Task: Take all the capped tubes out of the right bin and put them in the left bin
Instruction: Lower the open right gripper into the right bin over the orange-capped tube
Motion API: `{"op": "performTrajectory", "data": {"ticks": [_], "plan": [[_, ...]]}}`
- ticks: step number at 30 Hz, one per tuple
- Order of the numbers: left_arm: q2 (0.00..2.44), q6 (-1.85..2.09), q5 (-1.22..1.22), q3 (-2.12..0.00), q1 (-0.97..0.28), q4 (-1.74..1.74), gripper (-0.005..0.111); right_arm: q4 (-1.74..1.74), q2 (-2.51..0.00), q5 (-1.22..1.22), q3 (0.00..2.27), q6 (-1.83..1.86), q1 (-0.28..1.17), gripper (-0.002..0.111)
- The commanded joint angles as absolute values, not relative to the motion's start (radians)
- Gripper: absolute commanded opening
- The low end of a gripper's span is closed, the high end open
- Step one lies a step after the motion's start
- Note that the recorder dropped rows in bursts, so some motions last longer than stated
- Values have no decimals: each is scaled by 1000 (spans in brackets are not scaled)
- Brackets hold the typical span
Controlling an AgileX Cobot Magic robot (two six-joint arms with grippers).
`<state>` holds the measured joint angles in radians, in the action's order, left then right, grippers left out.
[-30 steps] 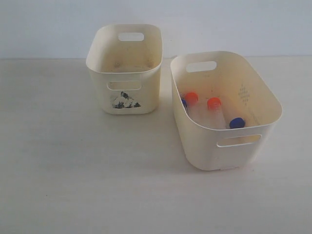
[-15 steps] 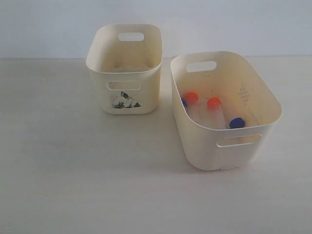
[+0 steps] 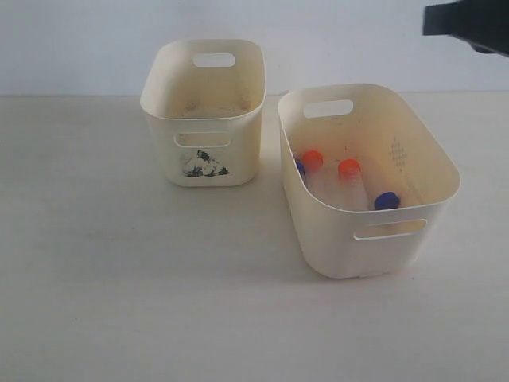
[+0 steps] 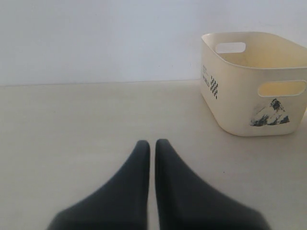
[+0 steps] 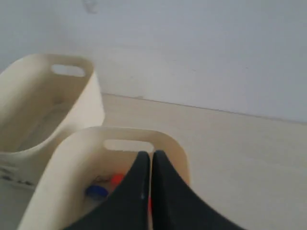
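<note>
Tubes (image 3: 349,181), clear plastic, lie in rounded cream right bin (image 3: 374,256)

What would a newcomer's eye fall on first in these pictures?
The orange and blue caps of the capped tubes lying in the right bin, vivid against cream. Next, the dark sticker on the left bin. A dark arm intrudes at the exterior view's top right.

A plain pale blue-grey wall (image 3: 95,40) backs a matte cream tabletop (image 3: 119,302); light is soft, even.

Cream right bin (image 3: 334,247) holds orange- and blue-capped tubes (image 3: 350,170); cream left bin (image 3: 241,155) bears black-and-white sticker (image 3: 205,165).
</note>
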<state>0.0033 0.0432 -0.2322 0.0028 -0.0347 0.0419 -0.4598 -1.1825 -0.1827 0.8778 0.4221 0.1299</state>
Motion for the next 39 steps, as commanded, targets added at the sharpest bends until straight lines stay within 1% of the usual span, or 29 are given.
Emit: {"op": "performTrajectory", "data": {"ticks": [1, 4, 9, 10, 13, 16, 19, 27, 28, 30, 32, 33, 35, 37, 38, 39], "plan": [[0, 35, -226, 0, -34, 40, 4, -459, -1273, -364, 1048, 464, 222, -1], [0, 35, -226, 0, -34, 40, 4, -389, -1376, -554, 1217, 333, 229, -1], [0, 35, -226, 0, -34, 40, 4, -59, -1543, -878, 1462, -60, 229, -1], [0, 35, -226, 0, -34, 40, 4, -13, -1578, -967, 1523, -95, 229, -1], [0, 35, -226, 0, -34, 40, 4, 11, -1676, -1119, 1641, -87, 229, -1], [0, 35, -226, 0, -34, 40, 4, 9, -1760, -1207, 1733, -87, 229, -1], [0, 35, -226, 0, -34, 40, 4, 9, -1840, -1221, 1789, -87, 229, -1], [0, 35, -226, 0, -34, 40, 4, 0, -1971, -1221, 1796, -96, 230, 1], [0, 35, -226, 0, -34, 40, 4, 0, -1982, -1221, 1796, -96, 230, 3], [0, 35, -226, 0, -34, 40, 4, 0, -2024, -1221, 1796, -96, 230, 19], [0, 35, -226, 0, -34, 40, 4, 0, -2051, -1221, 1796, -96, 230, 41], [0, 35, -226, 0, -34, 40, 4, -6, -2056, -1221, 1796, -104, 233, 45], [0, 35, -226, 0, -34, 40, 4, -17, -2060, -1221, 1796, -106, 240, 41], [0, 35, -226, 0, -34, 40, 4, -17, -2060, -1221, 1796, -106, 252, 28], [0, 35, -226, 0, -34, 40, 4, -17, -2060, -1221, 1796, -106, 263, 23], [0, 35, -226, 0, -34, 40, 4, -17, -2060, -1221, 1796, -106, 276, 23]]}}
